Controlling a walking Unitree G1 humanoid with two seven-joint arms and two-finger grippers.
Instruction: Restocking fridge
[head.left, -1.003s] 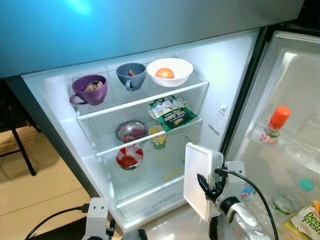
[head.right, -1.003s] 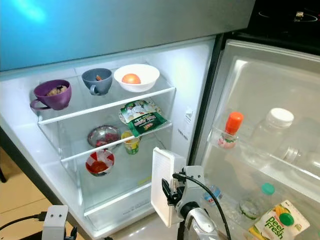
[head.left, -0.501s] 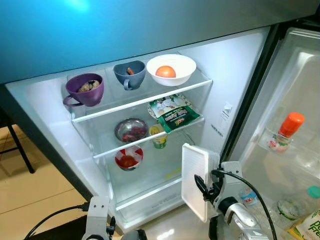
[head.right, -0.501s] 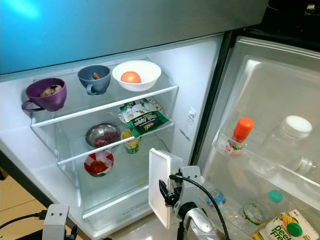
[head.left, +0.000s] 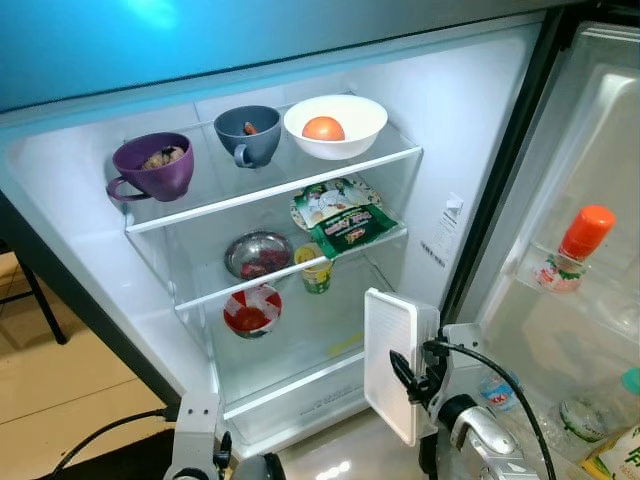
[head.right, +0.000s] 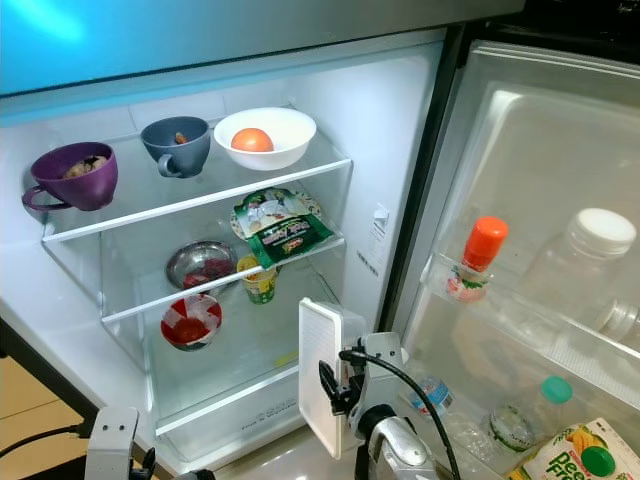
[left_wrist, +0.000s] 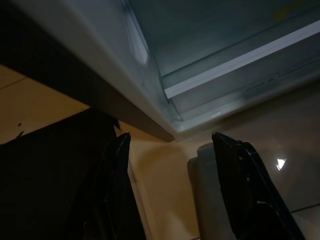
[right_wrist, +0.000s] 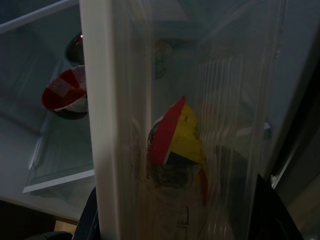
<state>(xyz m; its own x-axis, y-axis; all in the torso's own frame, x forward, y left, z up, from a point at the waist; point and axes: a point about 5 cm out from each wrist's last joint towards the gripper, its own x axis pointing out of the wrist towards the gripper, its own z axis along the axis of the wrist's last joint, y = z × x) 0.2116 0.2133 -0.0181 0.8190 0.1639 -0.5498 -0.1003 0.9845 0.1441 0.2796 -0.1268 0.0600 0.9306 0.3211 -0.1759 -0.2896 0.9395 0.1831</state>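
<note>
The fridge (head.left: 440, 150) stands open before me. My right gripper (head.left: 408, 375) is shut on a flat white translucent container (head.left: 390, 360), held upright in front of the bottom shelf. In the right wrist view the container (right_wrist: 175, 125) shows something red and yellow inside, with a black finger (right_wrist: 265, 210) at either side. My left gripper (left_wrist: 172, 170) hangs open low by the fridge's bottom edge, with nothing between its fingers; its wrist (head.left: 195, 435) sits at the lower left.
Top shelf: purple cup (head.left: 155, 168), blue-grey cup (head.left: 248, 133), white bowl with an orange fruit (head.left: 335, 125). Middle shelf: green packets (head.left: 345, 220). Bottom shelf: steel bowl (head.left: 258, 255), small yellow cup (head.left: 317, 272). A red and white bowl (head.left: 251, 308) sits there too. The door rack holds an orange-capped bottle (head.left: 573, 250) and a juice carton (head.right: 575, 455).
The camera has shifted, so the shelves sit further left and higher in the picture. The right gripper keeps the container in the same hold. The left arm is unchanged.
</note>
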